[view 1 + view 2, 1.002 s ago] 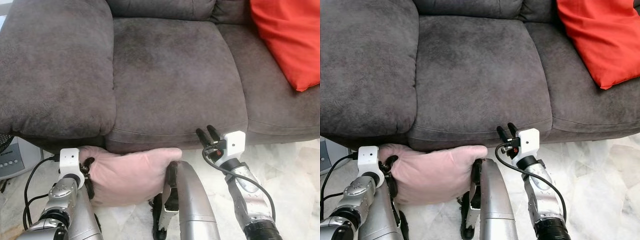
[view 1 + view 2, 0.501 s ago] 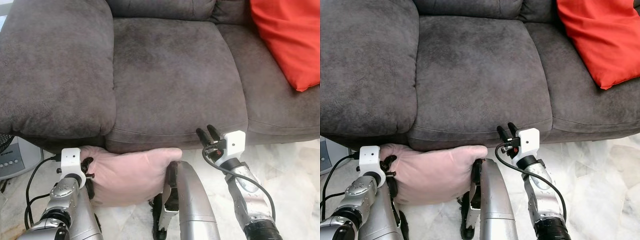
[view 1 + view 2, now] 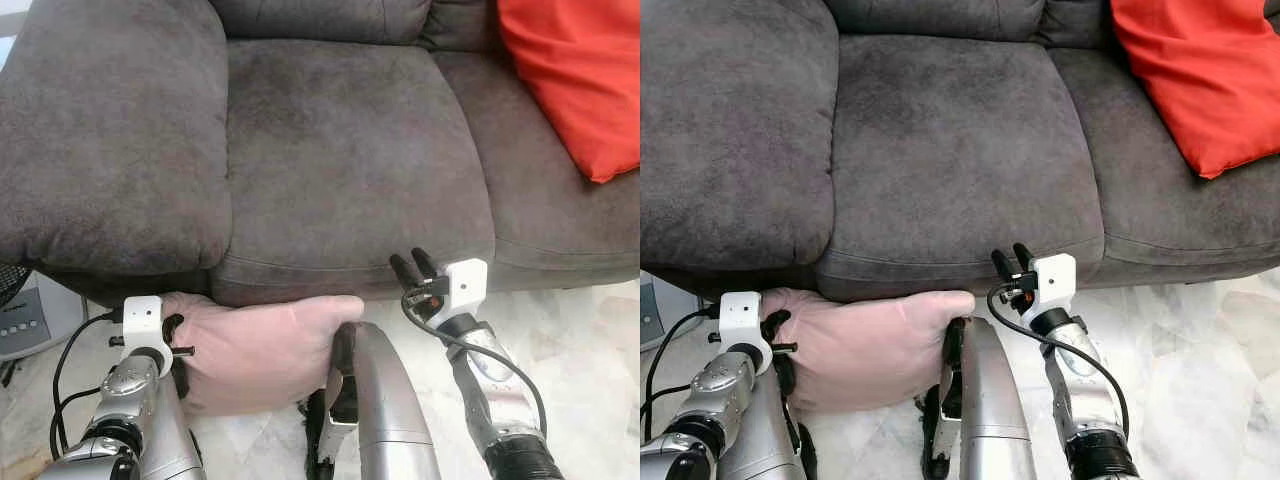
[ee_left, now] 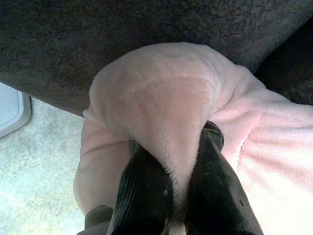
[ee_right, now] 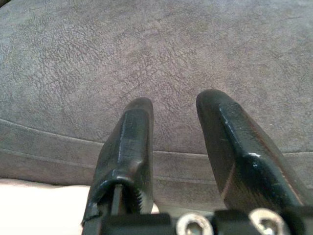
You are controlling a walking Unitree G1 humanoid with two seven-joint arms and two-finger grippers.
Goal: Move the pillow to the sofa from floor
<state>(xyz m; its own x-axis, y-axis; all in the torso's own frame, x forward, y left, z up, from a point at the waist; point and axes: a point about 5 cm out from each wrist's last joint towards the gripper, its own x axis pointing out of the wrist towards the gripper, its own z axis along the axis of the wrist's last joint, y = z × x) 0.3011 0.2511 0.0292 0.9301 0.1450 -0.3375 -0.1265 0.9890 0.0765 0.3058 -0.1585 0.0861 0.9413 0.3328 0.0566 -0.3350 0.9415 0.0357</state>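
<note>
A pale pink pillow is held low in front of the dark grey sofa, just below the front edge of the seat cushion. My left gripper is shut on a fold of the pillow at its left end. My right gripper is open with nothing between its fingers, raised at the seat's front edge to the right of the pillow. In the right wrist view its fingers point at the sofa cushion.
A red cushion lies on the sofa's right seat. A wide padded armrest fills the left. A white appliance stands on the marble floor at lower left. My silver leg is under the pillow's right end.
The view has shifted very slightly. The right gripper has stayed at the seat edge. The left gripper still holds the pillow in the same place.
</note>
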